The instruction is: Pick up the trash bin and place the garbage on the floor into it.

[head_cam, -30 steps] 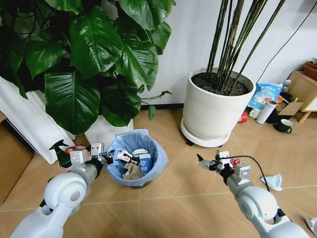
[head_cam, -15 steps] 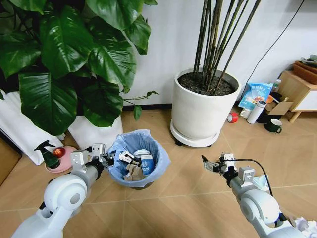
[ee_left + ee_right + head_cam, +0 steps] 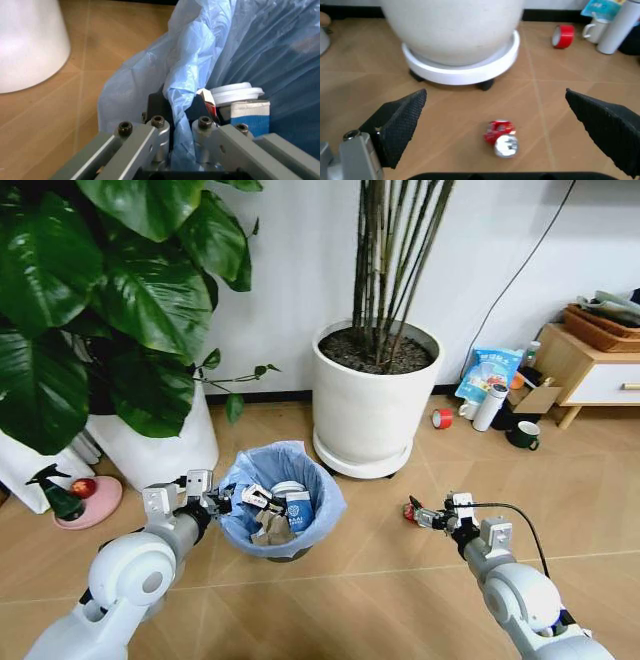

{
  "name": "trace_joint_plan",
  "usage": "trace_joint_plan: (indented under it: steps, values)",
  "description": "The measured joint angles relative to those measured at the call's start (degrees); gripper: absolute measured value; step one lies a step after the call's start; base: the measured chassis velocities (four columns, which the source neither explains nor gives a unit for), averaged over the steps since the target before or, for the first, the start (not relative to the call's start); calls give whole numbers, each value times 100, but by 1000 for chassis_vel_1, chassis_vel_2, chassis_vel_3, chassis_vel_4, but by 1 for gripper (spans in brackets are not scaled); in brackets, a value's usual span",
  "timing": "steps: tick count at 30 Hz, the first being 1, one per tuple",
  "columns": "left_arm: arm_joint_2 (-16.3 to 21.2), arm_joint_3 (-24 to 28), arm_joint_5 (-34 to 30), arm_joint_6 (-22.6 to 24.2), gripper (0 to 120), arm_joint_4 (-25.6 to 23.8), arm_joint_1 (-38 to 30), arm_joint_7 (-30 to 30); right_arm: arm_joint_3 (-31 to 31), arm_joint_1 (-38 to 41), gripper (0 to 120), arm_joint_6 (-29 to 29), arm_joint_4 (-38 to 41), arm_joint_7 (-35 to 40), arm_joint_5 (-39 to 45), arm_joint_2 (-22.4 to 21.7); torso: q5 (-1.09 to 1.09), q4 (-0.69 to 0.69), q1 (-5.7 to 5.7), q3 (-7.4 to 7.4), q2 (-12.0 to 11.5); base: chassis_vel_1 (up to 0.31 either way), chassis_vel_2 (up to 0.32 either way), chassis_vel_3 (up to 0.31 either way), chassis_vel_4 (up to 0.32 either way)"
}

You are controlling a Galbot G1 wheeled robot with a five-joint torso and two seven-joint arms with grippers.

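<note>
The trash bin (image 3: 283,502), a small dark bin lined with a crinkly light blue bag, stands on the wood floor in front of me and holds paper, a white lid and a blue carton. My left gripper (image 3: 216,503) is shut on its near-left rim; in the left wrist view the gripper (image 3: 181,129) pinches the rim and bag (image 3: 240,48). My right gripper (image 3: 425,515) is open low over the floor. A crushed red can (image 3: 500,138), one piece of the garbage, lies between and just beyond the open gripper (image 3: 502,116). In the head view the can (image 3: 409,512) peeks out beside the fingers.
A big white pot (image 3: 370,405) with bamboo stands behind the can, on a wheeled base. Another white pot (image 3: 160,448) with broad leaves is at the left. A red tape roll (image 3: 441,418), white thermos (image 3: 489,407), dark mug (image 3: 522,436) and wooden cabinet (image 3: 590,370) are at the right.
The whole picture has shifted left, so the camera has turned right. The bin stays in my left gripper. The red can has come into view at my right gripper.
</note>
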Motion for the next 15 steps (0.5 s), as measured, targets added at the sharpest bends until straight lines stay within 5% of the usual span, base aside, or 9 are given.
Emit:
trace_joint_plan:
  steps: [10, 15]
  values:
    - [-44, -6, 29, -20, 0, 1, -5, 13, -272, 356, 100, 316, -722, -48, -198, -6, 4, -2, 0, 0, 0, -233, -212, 233, 230]
    - [-15, -7, 30, -43, 0, -37, -3, 15, -802, 944, 100, 243, -1493, -44, 124, -98, -1, -2, 0, 0, 0, -36, -70, 75, 53]
